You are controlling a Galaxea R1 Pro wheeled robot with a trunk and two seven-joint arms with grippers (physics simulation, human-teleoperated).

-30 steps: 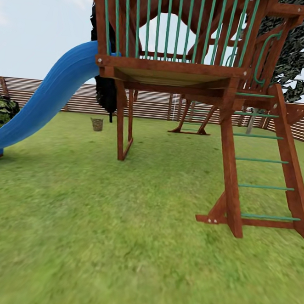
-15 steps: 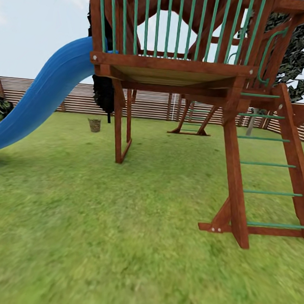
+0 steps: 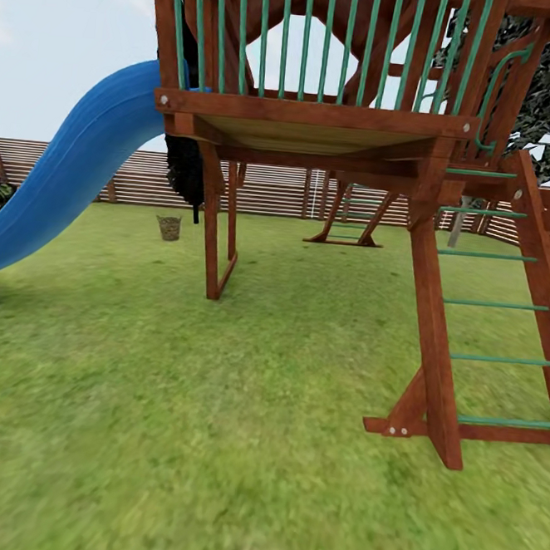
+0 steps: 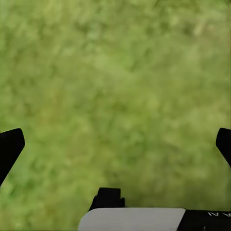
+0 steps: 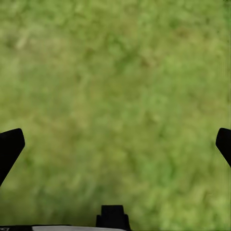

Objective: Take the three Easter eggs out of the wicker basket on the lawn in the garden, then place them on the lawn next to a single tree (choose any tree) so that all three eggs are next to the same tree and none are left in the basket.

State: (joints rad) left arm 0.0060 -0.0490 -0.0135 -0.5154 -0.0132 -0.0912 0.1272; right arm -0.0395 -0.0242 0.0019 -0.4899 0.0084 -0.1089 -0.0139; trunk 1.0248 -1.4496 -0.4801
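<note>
I have both arms tucked low for the drive, so the left tool (image 4: 115, 144) and the right tool (image 5: 115, 144) each look straight down at bare lawn (image 3: 211, 436), fingers spread wide and released with nothing between them, ready for a first egg. The wicker basket (image 3: 169, 227) stands far off on the grass, past the blue slide (image 3: 76, 166) and left of the play tower's near post (image 3: 213, 219), just before the fence (image 3: 274, 187); I cannot make out any eggs inside it from here. I judge the job not yet begun, and I would steer left of the tower to reach the basket.
</note>
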